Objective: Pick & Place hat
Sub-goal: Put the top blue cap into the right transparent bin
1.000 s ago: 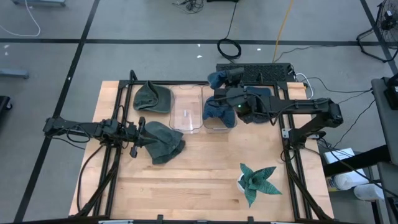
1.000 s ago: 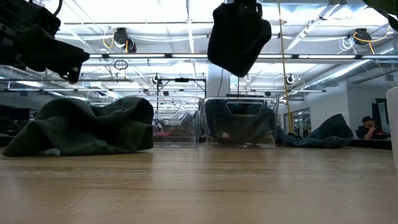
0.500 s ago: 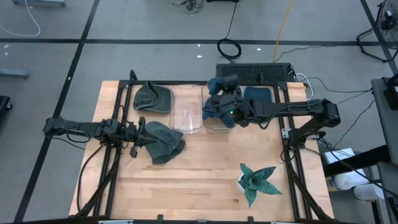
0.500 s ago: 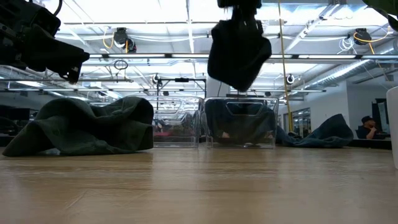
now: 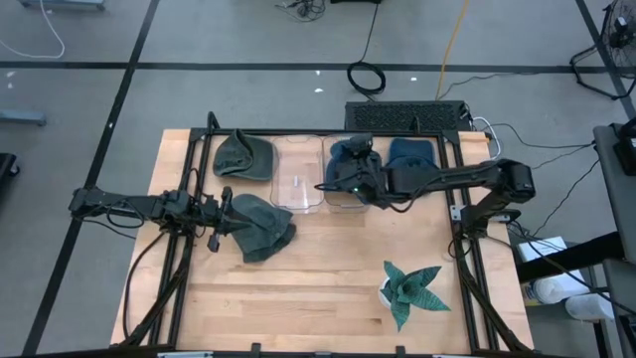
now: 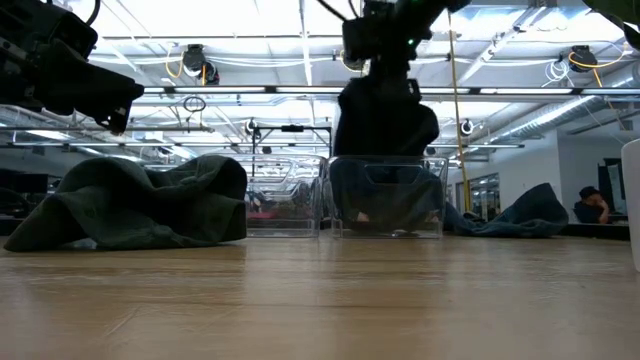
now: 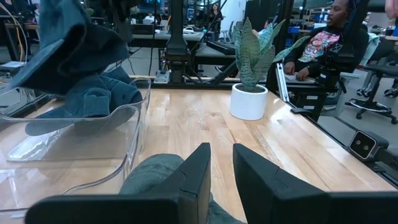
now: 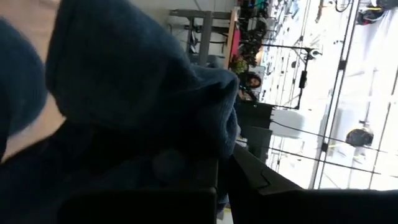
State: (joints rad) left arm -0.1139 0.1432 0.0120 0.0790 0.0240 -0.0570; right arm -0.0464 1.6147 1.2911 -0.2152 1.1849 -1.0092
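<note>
A dark blue hat (image 6: 385,115) hangs over the right-hand clear bin (image 6: 432,200), with my right gripper (image 6: 385,40) shut on its top. In the high view this hat (image 5: 348,161) covers the bin (image 5: 348,204), which holds more blue cloth. My left gripper (image 5: 225,213) waits level at the table's left. Its fingers stand slightly open above the edge of a green hat (image 5: 260,227) that lies crumpled on the table, touching nothing. A second green hat (image 5: 243,156) lies at the far left, and another blue hat (image 5: 412,151) just right of the bins. My right gripper pinches the blue hat by bunched cloth at its top (image 6: 388,82) between its two fingers, coming from the table's right, nearly level. In the right wrist view the cloth (image 8: 124,93) hides the place of contact. The hat hangs slack below, its lower end at the bin's rim.
An empty clear bin (image 5: 297,180) stands just left of the filled one. A potted plant (image 5: 409,288) in a white pot stands near the front right. Bare wood lies at the middle and front. A person (image 7: 329,37) sits beyond the table's right side.
My right gripper has come down and toward the table's left with the blue hat still pinched. The hat has sunk from well above the right bin until its lower end reaches the bin's rim.
</note>
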